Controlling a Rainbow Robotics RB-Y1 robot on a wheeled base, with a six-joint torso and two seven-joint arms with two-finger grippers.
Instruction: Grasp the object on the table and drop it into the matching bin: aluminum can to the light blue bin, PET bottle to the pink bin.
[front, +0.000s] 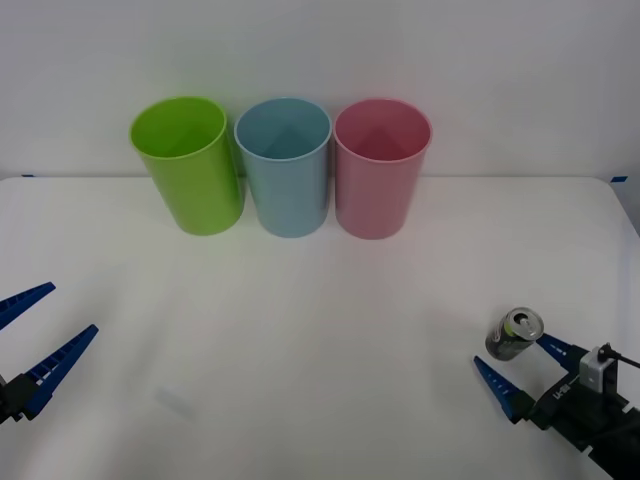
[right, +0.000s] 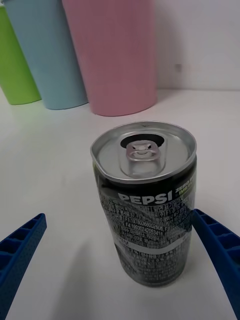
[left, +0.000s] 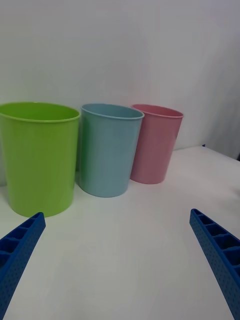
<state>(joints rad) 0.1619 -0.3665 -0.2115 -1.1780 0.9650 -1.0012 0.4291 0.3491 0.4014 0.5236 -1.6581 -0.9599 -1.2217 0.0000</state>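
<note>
The aluminum can (front: 514, 334), dark grey-green with a silver top and pull tab, stands upright on the white table (front: 320, 330) at the near right. My right gripper (front: 525, 368) is open at table height, with the can between its fingertips. In the right wrist view the can (right: 147, 210) stands much closer to one blue finger (right: 220, 245) than to the other. The light blue bin (front: 285, 165) stands at the back centre, with the pink bin (front: 380, 165) right beside it. My left gripper (front: 40, 335) waits open at the near left, holding nothing.
A lime green bin (front: 187, 165) stands on the left of the blue one; the three bins form a tight row along the table's back edge, against a white wall. A wide stretch of bare tabletop lies between the bins and both grippers.
</note>
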